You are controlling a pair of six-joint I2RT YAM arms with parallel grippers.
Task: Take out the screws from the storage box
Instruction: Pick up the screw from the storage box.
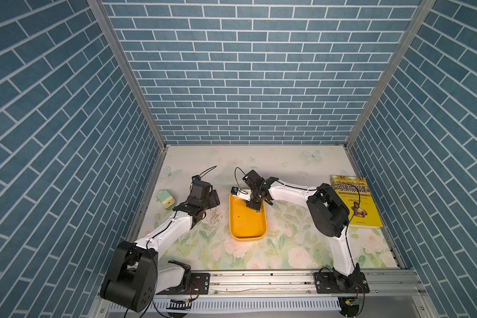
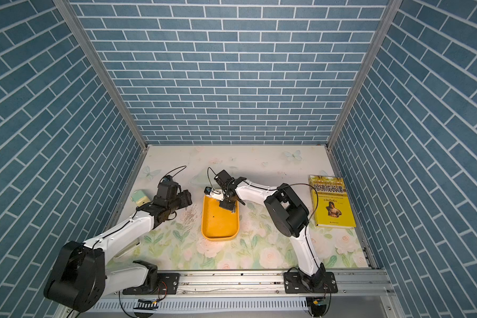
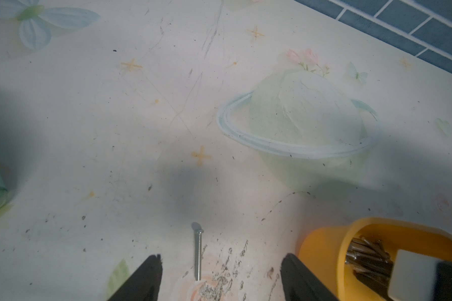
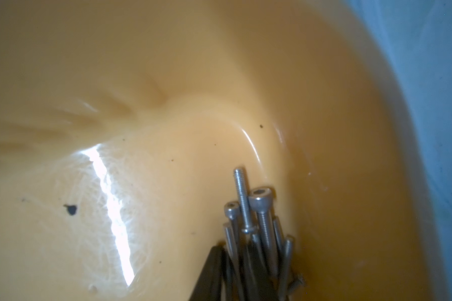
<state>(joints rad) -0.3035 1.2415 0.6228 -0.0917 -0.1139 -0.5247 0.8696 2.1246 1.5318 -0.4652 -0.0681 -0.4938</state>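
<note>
1. Shows R tool (image 2: 230, 207) down in storage box (image 2: 218, 227), far end, at screws (image 2: 233, 210).
2. Has L tool (image 2: 186, 200) over tabletop (image 2: 259, 170), beside box, apart.
3. Puts yellow book (image 2: 332, 202) by R arm, sharpener (image 2: 140, 198) by L arm.

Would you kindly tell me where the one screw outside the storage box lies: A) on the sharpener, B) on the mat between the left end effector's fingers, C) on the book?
B: the screw lies flat on the mat between the left end effector's open fingers.

L gripper (image 3: 221, 260) spread; R gripper (image 1: 256, 210) clamped.
</note>
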